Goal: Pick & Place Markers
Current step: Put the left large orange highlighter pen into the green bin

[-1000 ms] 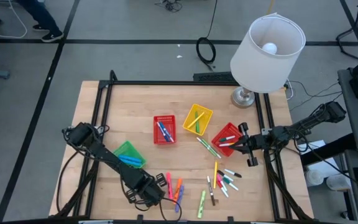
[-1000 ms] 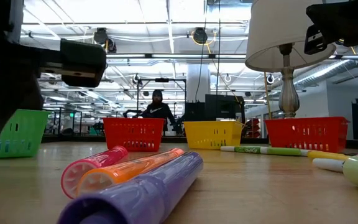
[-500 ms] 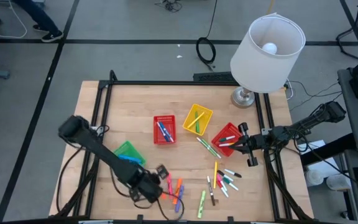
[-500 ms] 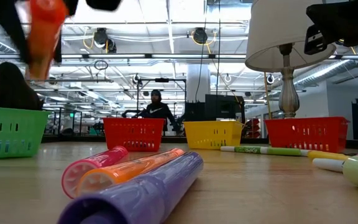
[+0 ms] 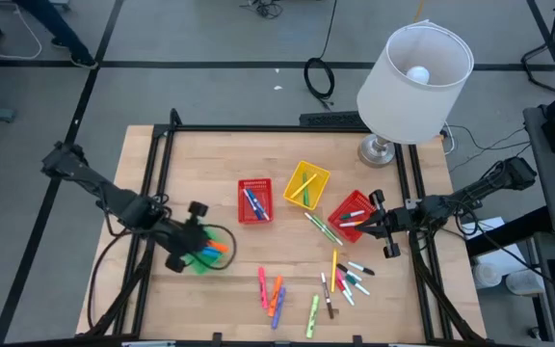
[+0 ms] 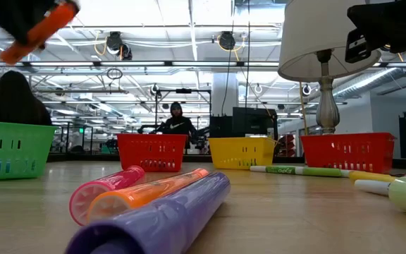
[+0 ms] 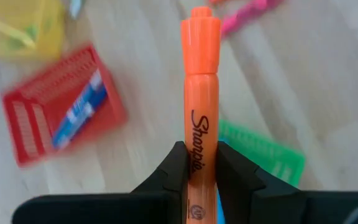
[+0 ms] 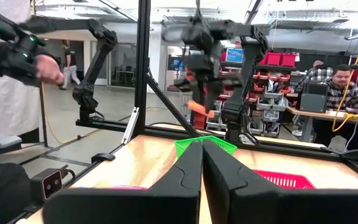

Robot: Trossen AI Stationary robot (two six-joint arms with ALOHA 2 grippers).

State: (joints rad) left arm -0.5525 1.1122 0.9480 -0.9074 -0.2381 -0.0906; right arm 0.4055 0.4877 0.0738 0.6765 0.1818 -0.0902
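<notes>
While high view blurs it, left wrist view shows left fingers (image 7: 199, 171) clamping orange marker (image 7: 201, 93); right fingers (image 8: 202, 180) closed.

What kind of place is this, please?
Probably a robotics lab or workshop: a wooden table in a dark metal frame, bare ceiling lights and pipes, and a person seated at a workbench near shelves of red bins.

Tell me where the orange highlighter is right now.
The orange highlighter is clamped in the left gripper, held in the air over the green basket on the table's left side in the high view.
</notes>
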